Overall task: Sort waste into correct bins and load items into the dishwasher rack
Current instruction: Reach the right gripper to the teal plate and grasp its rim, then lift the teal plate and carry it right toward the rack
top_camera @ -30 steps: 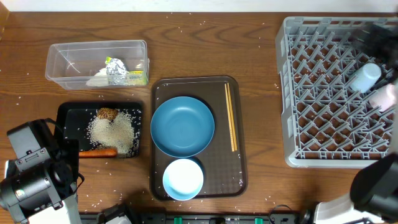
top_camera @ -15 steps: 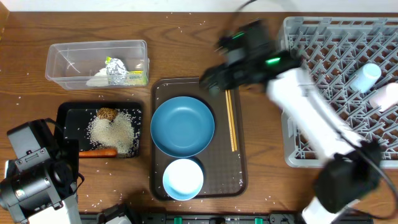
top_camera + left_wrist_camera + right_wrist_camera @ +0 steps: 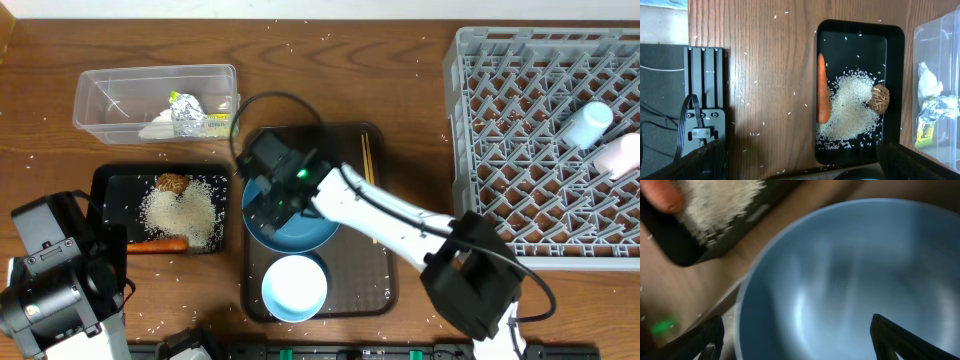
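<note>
Clear tub (image 3: 100,85) holding foil ball (image 3: 186,110), tissue (image 3: 158,126) and packet (image 3: 222,124), black tray (image 3: 105,180) with rice (image 3: 185,212), carrot (image 3: 157,245), brown lump (image 3: 173,183), two cups (image 3: 585,124) in rack (image 3: 520,150), right end effector (image 3: 805,339) spread over blue dish (image 3: 840,270) on brown tray (image 3: 375,270) — left end effector (image 3: 810,162) spread too

The wooden table (image 3: 400,70) carried a brown tray (image 3: 382,292) near the middle of its front. A black tray (image 3: 108,185) sat just left of the brown tray. A clear tub (image 3: 100,88) stood to the brown tray's back left. The grey rack (image 3: 465,150) stood to the brown tray's right, apart from it, and ran out of view. Loose rice grains (image 3: 755,134) lay scattered over the bare wood around the brown tray.
</note>
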Tool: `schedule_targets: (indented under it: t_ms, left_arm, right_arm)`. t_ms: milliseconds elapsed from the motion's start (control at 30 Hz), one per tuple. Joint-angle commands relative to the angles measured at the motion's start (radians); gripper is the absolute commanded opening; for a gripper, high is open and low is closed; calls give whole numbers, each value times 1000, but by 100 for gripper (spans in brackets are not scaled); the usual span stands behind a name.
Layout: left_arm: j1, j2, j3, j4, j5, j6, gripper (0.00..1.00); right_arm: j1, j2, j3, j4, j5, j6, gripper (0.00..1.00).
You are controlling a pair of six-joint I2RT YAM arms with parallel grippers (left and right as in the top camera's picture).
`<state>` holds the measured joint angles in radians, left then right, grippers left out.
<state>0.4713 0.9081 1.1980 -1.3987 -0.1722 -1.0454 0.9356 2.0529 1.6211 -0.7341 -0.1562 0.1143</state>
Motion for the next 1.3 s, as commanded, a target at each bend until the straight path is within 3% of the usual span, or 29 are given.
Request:
schedule_targets:
  t_ms: [0, 133, 433, 633, 1000, 1200, 1267]
  left_arm:
    - [5, -1, -2, -3, -20, 13, 98]
    - [5, -1, -2, -3, -20, 13, 98]
    - [5, -1, -2, -3, -20, 13, 98]
    - [5, -1, -2, -3, -20, 13, 98]
    - [5, -1, -2, -3, -20, 13, 98]
    - [5, -1, -2, -3, -20, 13, 98]
    - [5, -1, -2, -3, -20, 13, 98]
  right_arm:
    - [29, 13, 2, 11, 22, 2, 83]
    - [54, 26, 2, 17, 35, 3, 75]
    - [100, 88, 2, 39, 37, 31, 71]
    - [123, 91, 2, 42, 95, 32, 58]
    - [128, 138, 1, 39, 116, 56, 48]
    - [128, 139, 1, 44, 130, 74, 28]
    - [127, 136, 2, 43, 131, 81, 17]
